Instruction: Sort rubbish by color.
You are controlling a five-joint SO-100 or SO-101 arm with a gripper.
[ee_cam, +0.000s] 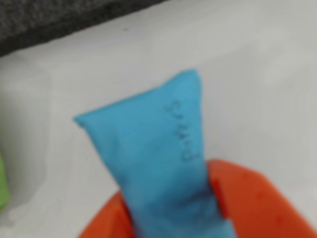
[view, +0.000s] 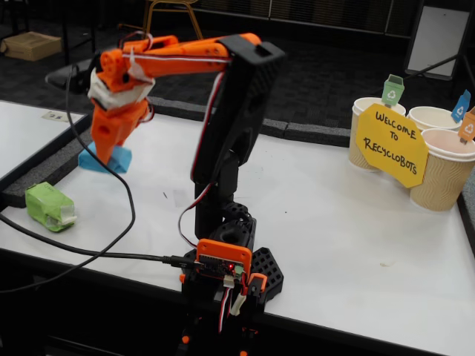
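Blue lump (ee_cam: 158, 153) sat pinched in the orange gripper (view: 106, 157) at the worktop's (view: 334, 215) far left edge, and the green lump (view: 49, 206) lay nearby, closer to me.

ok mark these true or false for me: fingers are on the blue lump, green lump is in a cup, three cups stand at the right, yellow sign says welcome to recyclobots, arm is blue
1. The gripper has its fingers closed on the blue lump. True.
2. The green lump is in a cup. False: in the fixed view it lies on the white table, at its left edge.
3. Three cups stand at the right. True.
4. The yellow sign reads "Welcome to Recyclobots". True.
5. The arm is blue. False: it is orange and black.
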